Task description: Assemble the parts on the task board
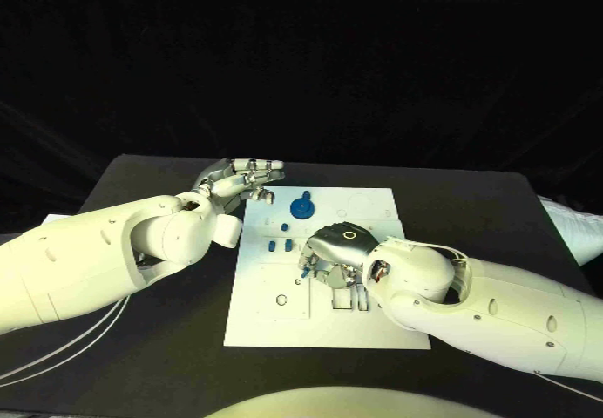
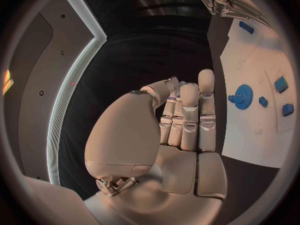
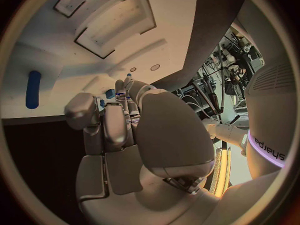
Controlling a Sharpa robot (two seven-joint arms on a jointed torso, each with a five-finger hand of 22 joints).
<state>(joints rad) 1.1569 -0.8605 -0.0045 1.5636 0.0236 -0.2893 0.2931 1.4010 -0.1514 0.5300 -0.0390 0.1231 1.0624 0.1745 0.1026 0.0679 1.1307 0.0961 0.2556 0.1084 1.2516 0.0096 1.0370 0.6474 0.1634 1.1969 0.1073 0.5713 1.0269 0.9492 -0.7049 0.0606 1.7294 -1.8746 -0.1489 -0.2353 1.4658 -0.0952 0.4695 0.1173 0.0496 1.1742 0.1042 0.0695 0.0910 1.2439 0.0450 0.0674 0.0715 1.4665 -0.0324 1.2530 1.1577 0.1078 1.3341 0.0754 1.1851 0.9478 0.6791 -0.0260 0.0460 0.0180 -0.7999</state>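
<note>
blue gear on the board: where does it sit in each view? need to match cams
Head view: blue gear near the task board's far edge, just right of the left hand.
Left wrist view: the gear lies on the board, to the right of the hand's fingers.
Right wrist view: I can't find the gear.
Shared landmark: the white board.

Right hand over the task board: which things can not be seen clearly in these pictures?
- The small blue part in the right hand: the fingers hide most of it.
- Task board centre: head view, covered by that hand.
- Small blue parts: too small to tell shapes.
</note>
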